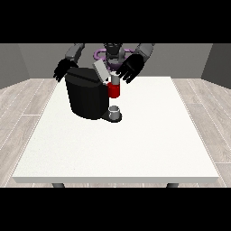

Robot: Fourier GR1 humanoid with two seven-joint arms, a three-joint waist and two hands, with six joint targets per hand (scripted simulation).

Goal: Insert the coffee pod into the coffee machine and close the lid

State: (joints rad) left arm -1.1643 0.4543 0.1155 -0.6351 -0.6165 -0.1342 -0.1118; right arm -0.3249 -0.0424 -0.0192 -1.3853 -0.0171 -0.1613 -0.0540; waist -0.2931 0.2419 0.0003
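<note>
Hand at view's right [131,67] hovers w/ fingers spread, empty, just above the brew head [114,89] of the black coffee machine [88,94]; hand at view's left [64,70] sits behind the machine, fingers relaxed, empty. Grey lid [101,71] is tilted up; pod visible as the grey cylinder at the top of the red holder, can't tell if seated. Lid likely light, stiff, hinged: push its top edge down.
</note>
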